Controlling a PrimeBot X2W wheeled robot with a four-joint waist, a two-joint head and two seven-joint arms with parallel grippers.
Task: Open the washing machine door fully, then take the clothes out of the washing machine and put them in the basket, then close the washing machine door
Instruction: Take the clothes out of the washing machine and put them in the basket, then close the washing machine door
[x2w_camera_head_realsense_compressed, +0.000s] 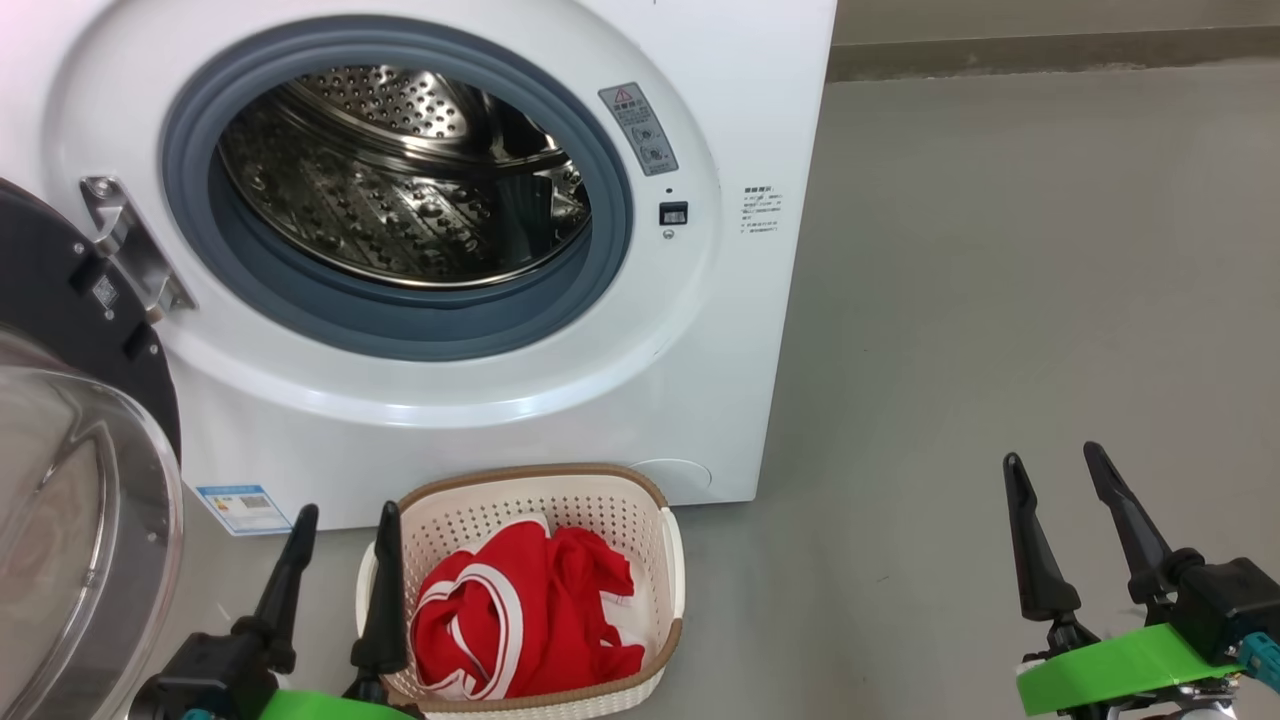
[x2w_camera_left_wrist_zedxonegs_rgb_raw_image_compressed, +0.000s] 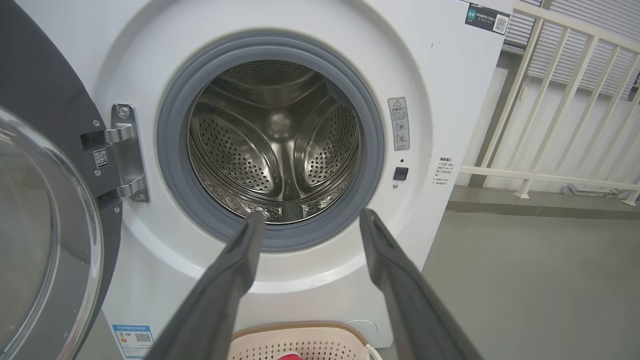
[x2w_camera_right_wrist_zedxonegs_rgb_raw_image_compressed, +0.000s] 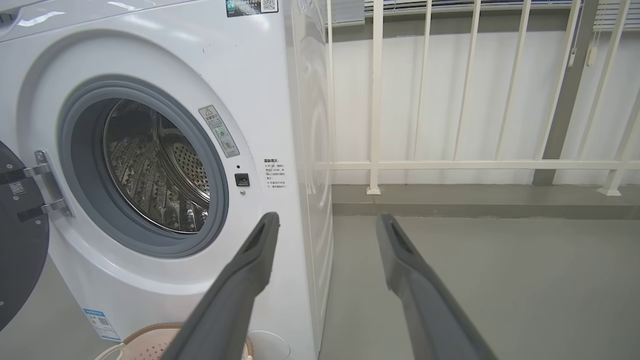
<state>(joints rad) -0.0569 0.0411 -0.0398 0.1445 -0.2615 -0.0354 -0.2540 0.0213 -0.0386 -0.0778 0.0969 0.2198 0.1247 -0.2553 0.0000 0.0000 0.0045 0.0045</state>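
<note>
The white washing machine (x2w_camera_head_realsense_compressed: 720, 120) (x2w_camera_left_wrist_zedxonegs_rgb_raw_image_compressed: 450, 100) (x2w_camera_right_wrist_zedxonegs_rgb_raw_image_compressed: 260, 75) stands with its door (x2w_camera_head_realsense_compressed: 70, 480) (x2w_camera_left_wrist_zedxonegs_rgb_raw_image_compressed: 40, 210) (x2w_camera_right_wrist_zedxonegs_rgb_raw_image_compressed: 20, 240) swung wide open to the left, hinged beside the grey gasket. Its steel drum (x2w_camera_head_realsense_compressed: 400, 190) (x2w_camera_left_wrist_zedxonegs_rgb_raw_image_compressed: 272, 145) (x2w_camera_right_wrist_zedxonegs_rgb_raw_image_compressed: 155, 170) looks bare. The red clothes (x2w_camera_head_realsense_compressed: 520, 615) lie in the cream basket (x2w_camera_head_realsense_compressed: 675, 560) (x2w_camera_left_wrist_zedxonegs_rgb_raw_image_compressed: 300, 340) (x2w_camera_right_wrist_zedxonegs_rgb_raw_image_compressed: 145, 345) on the floor in front of the machine. My left gripper (x2w_camera_head_realsense_compressed: 345, 512) (x2w_camera_left_wrist_zedxonegs_rgb_raw_image_compressed: 310, 217) hangs open just left of the basket, pointing at the drum. My right gripper (x2w_camera_head_realsense_compressed: 1055, 455) (x2w_camera_right_wrist_zedxonegs_rgb_raw_image_compressed: 327, 217) is open over bare floor to the right.
Grey floor (x2w_camera_head_realsense_compressed: 1000, 300) spreads to the right of the machine. A white railing (x2w_camera_right_wrist_zedxonegs_rgb_raw_image_compressed: 475, 164) (x2w_camera_left_wrist_zedxonegs_rgb_raw_image_compressed: 550, 170) runs along the wall behind it. A blue label (x2w_camera_head_realsense_compressed: 243, 508) sits low on the machine's front.
</note>
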